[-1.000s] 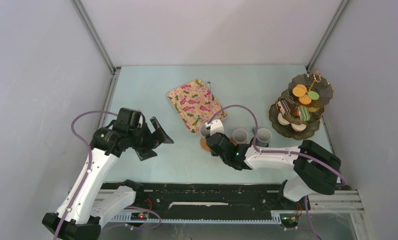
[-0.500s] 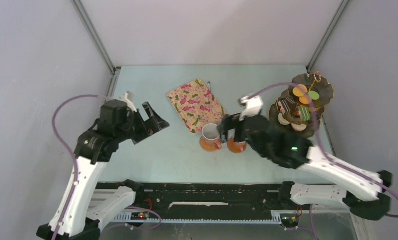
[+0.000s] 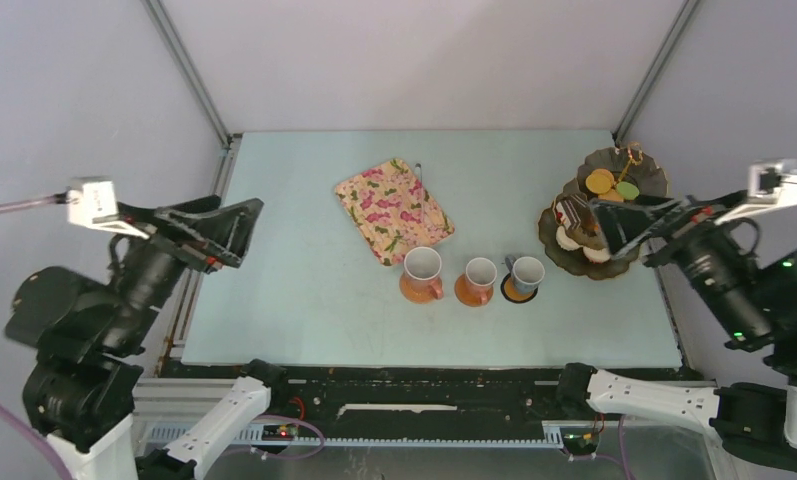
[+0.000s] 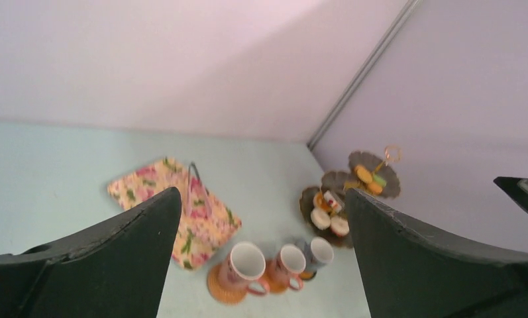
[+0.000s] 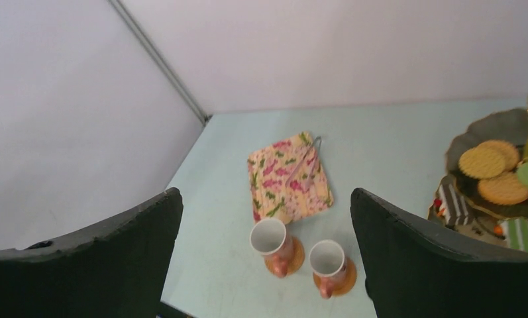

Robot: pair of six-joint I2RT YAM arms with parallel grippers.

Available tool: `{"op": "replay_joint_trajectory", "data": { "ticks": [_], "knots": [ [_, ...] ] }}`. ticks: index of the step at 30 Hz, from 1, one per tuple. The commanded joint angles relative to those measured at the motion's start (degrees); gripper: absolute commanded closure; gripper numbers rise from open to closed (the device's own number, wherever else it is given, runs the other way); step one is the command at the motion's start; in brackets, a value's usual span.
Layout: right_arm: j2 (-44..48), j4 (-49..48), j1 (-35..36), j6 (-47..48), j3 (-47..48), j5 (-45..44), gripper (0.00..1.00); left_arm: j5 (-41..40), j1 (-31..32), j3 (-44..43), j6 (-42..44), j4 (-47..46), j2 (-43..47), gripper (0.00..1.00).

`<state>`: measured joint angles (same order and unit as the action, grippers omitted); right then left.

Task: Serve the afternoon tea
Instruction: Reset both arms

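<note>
The pink-orange mug [image 3: 423, 268] stood just in front of the floral tray [image 3: 392, 210], on the side toward the arm bases. A second pink-orange mug [image 3: 480, 274] stood to its right, and a grey mug [image 3: 526, 272] ended the row, farthest right of the tray. Each stood upright on a round coaster [image 3: 410, 291].

The three-tier stand [image 3: 657, 180] stood well to the right of the tray. Its top tier carried biscuits [image 3: 601, 182] and a green macaron [image 3: 628, 190]. A lower tier carried a striped cake slice [image 3: 574, 212] and pale round pieces too small to identify. Tongs [image 3: 418, 176] lay at the tray's far right edge.

The left claw [image 3: 242, 232] hung well to the left of the tray, raised over the table [image 3: 304, 200] edge and well apart from every mug. Its jaws were spread fully, with nothing between them and nothing touched. The left wrist view showed the tray, the mugs and the stand far below through the gap.

The right claw [image 3: 614, 232] hung well to the right of the tray, raised. In the overhead view its fingers overlapped the stand, but the right wrist view showed the stand below and clear of them. Its jaws were likewise fully apart, empty and out of contact.
</note>
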<state>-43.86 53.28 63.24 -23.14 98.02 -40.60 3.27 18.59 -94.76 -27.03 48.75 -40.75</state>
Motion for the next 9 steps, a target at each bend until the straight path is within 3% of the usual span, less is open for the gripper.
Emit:
{"op": "replay_joint_trajectory", "data": {
  "ticks": [1, 9],
  "knots": [
    [-0.94, -0.06, -0.02, 7.49, 5.61, -4.47, 0.0, -2.11, -0.26, -5.24, 5.49, -4.4, -0.19, 0.0],
    [-0.57, -3.96, -0.25, 5.82, 6.98, -12.54, 0.0, -5.32, -0.24, -6.99, 9.38, -7.15, 0.79, 0.0]
  ]
}}
